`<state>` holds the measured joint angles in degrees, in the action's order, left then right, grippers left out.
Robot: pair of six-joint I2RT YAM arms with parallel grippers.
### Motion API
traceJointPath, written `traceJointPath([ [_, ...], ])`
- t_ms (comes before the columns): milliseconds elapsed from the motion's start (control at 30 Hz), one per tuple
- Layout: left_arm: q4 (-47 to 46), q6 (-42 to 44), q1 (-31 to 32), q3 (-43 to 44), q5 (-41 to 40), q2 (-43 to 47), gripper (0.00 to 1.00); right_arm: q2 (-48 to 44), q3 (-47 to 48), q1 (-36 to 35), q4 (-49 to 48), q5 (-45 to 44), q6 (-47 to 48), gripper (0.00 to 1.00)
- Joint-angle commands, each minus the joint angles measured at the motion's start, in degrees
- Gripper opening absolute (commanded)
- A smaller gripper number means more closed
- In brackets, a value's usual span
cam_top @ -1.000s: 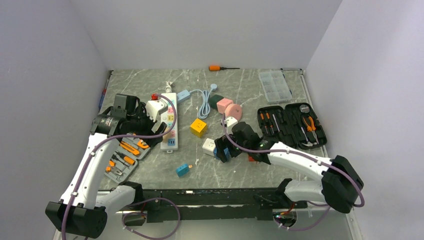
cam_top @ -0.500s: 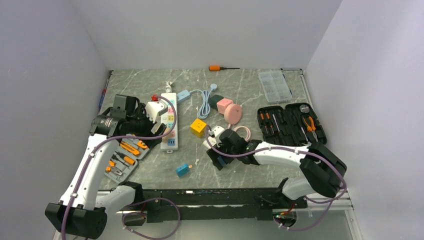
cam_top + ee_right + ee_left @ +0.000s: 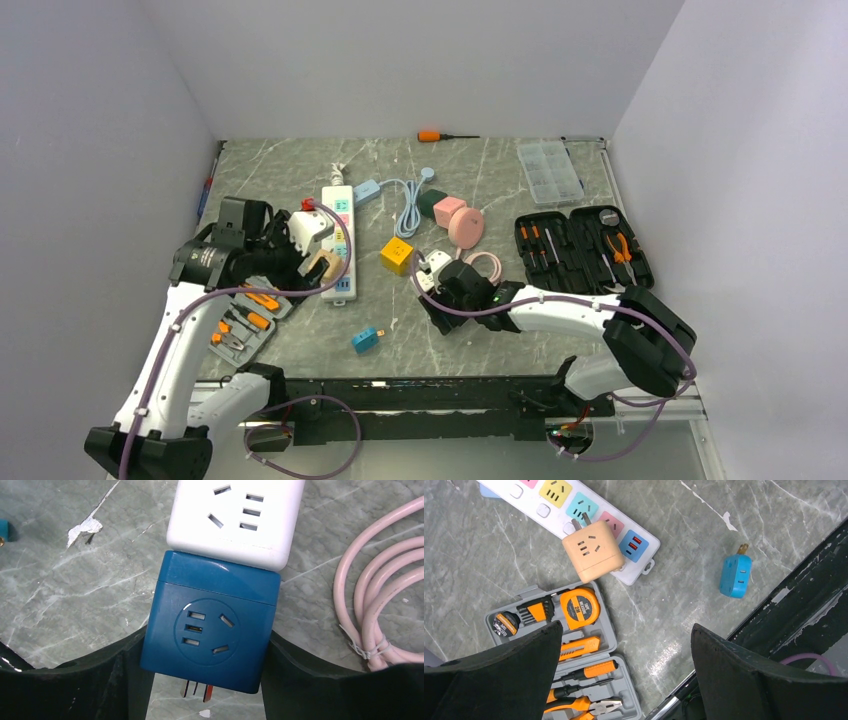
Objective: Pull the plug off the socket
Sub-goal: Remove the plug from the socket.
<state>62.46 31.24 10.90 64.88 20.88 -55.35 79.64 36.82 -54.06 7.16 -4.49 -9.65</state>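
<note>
**A:** From above, where is the plug?

**B:** The peach plug (image 3: 322, 265) lies on the near end of the long white power strip (image 3: 338, 222), on the left of the bench (image 3: 520, 330). The left hand (image 3: 298, 256) is just beside it. The right hand (image 3: 438, 298) is well apart, mid-bench.

**A:** And the left wrist view?

**B:** That hand is spread wide, with nothing between its fingers. The plug is a rounded cube with outlet slots on its top face. It sits tilted, with its pins showing over the teal outlet. I can't tell whether the pin tips sit in the slots. I'd close on two flat sides and draw back along the pins without twisting, because the light strip may lift with the plug.

**A:** Right wrist?

**B:** That hand pinches a blue cube (image 3: 210, 640) that butts against a white block (image 3: 235, 515).
</note>
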Motion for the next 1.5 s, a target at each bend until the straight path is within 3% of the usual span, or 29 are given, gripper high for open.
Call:
traceJointPath([
  [0, 2.8, 4.1, -0.3, 1.1, 3.0, 2.6, 0.99, -1.3, 1.9, -0.1, -3.7, -2.6, -0.4, 0.60],
  [67, 3.2, 4.5, -0.3, 1.4, 2.5, 3.2, 0.99, 0.1, 2.3, -0.1, -3.7, -3.0, -1.1, 0.94],
  [100, 3.1, 4.4, -0.3, 1.4, 2.4, 3.6, 0.99, 0.8, 2.6, -0.1, -3.8, -3.1, -1.4, 0.99],
  [333, 2.8, 3.8, -0.3, 0.0, 3.0, 4.5, 0.99, 3.9, 3.7, -0.2, -5.2, -4.4, -2.5, 0.98],
  [500, 2.2, 4.1, -0.3, -0.7, 2.1, 5.1, 0.99, 5.9, 4.8, -0.2, -4.5, -4.5, -3.5, 0.84],
  [733, -0.8, 7.3, -0.3, -3.2, 3.0, 8.7, 0.99, 6.1, 5.2, -0.2, -4.0, -5.3, -4.7, 0.16],
  [833, -5.3, 10.6, -0.3, -6.3, 5.3, 13.9, 0.99, 3.1, 5.8, -0.2, -3.3, -4.1, -4.6, 0.00],
  [1000, -10.5, 23.1, -0.3, -13.2, 14.6, 24.9, 0.99, -3.6, 8.9, -0.1, -1.7, 5.2, -2.8, 0.00],
  [1200, -16.5, 44.3, -0.3, -23.2, 23.6, 40.0, 0.99, -6.1, 17.2, -0.2, 2.7, 20.7, -1.8, 0.00],
  [1467, -16.6, 64.5, -0.3, -26.6, 28.3, 43.8, 0.99, -3.2, 27.2, -3.0, 5.8, 27.5, -2.8, 0.00],
])
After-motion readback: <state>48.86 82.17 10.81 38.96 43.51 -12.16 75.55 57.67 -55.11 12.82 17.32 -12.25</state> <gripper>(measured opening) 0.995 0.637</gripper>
